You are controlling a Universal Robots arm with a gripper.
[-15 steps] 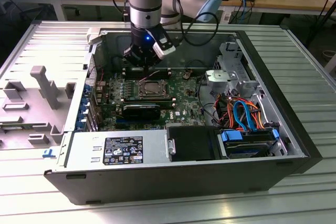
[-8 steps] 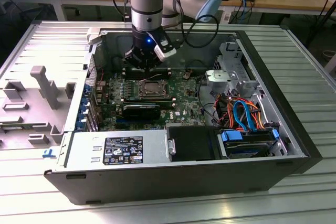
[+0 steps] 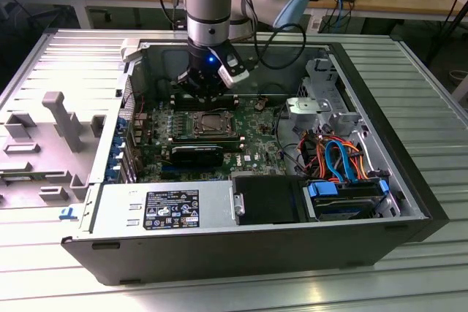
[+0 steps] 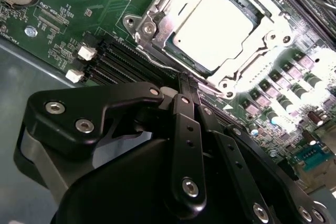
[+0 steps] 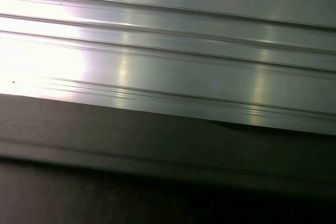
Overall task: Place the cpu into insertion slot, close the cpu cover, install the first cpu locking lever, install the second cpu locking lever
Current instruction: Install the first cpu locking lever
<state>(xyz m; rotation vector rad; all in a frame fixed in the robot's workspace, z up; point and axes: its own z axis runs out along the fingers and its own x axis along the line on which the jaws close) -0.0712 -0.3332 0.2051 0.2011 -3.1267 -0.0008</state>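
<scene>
Black claw (image 4: 184, 85) fingers pressed together, tips at the socket's edge, likely working a locking lever; just beyond them the cpu (image 4: 215, 27) sits in the insertion slot (image 4: 157, 3), cpu cover (image 4: 247, 59) closed.

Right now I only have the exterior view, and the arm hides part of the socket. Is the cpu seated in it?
Observer: Yes. In the second wrist view the cpu lies flat inside the insertion slot, silvery top up.
Operator: And the cpu cover?
Observer: The cpu cover is down, framing the chip, whose top shows through its window.
Operator: Where exactly is the end effector?
Observer: The end effector is shut, its tip at the socket's edge, beside the black memory slots.
</scene>
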